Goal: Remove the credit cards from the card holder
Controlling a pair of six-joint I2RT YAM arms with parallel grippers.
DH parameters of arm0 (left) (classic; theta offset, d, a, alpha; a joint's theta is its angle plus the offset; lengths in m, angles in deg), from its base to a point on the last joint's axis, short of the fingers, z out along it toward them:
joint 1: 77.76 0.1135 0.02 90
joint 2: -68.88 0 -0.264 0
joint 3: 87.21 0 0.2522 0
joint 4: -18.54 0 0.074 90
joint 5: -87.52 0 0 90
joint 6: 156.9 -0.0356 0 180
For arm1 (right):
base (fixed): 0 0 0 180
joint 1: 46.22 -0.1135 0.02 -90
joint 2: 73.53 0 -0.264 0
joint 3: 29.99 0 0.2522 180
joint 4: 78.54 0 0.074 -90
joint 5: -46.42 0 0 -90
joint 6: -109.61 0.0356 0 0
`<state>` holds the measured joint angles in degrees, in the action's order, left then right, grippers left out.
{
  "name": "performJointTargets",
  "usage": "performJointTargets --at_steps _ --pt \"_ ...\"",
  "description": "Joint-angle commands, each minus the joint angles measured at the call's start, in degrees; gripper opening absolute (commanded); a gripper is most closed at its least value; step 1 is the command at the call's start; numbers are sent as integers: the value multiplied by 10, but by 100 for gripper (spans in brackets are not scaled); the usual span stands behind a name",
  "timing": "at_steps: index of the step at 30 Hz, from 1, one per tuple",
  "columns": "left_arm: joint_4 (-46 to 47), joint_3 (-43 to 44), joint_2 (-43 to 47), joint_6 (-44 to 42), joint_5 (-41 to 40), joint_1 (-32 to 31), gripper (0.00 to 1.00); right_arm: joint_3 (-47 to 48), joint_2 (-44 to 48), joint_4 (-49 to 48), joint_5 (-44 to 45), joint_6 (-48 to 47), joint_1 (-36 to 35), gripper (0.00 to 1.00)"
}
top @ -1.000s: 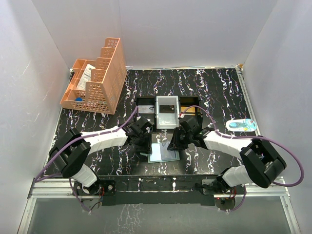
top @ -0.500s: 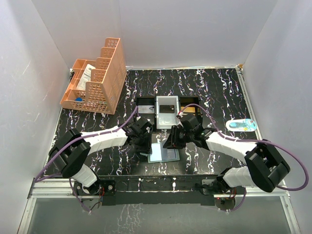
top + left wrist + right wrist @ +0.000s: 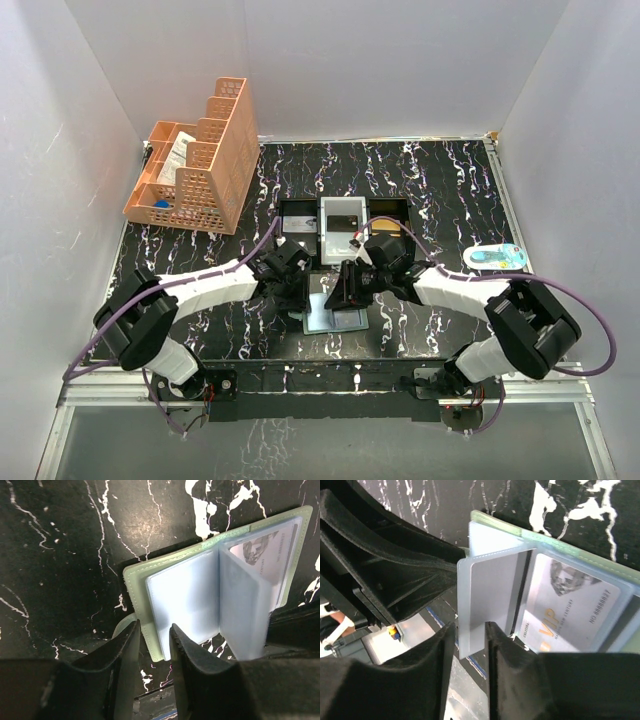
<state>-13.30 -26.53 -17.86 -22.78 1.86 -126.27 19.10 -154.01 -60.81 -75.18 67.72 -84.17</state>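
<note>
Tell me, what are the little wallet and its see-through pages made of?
The wallet cover looks like soft pale-green fake leather, maybe: matte, with stitching along its edge. Its pages look like thin clear plastic: shiny, and a card shows through one.

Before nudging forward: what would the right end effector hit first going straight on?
Most likely the upright clear sleeve of the card holder, standing between the fingers of the right end effector; contact unclear.
</note>
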Motion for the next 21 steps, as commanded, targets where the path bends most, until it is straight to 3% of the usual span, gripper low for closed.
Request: performJointTargets --at_steps 1,6,10,15,21 --pt "-28 -9 46 23 -47 -4 30 19 -8 -83 -58 15 -6 34" --pt "-36 -40 119 55 -92 -3 36 21 -33 -112 -73 29 -14 37" --pt "-48 -44 153 61 -112 -3 42 33 -17 -65 -3 18 -14 37" --pt "1 -41 158 32 -68 -3 49 37 6 10 105 21 -14 37" --pt "46 -16 114 5 -1 -3 51 31 16 31 141 28 -14 38"
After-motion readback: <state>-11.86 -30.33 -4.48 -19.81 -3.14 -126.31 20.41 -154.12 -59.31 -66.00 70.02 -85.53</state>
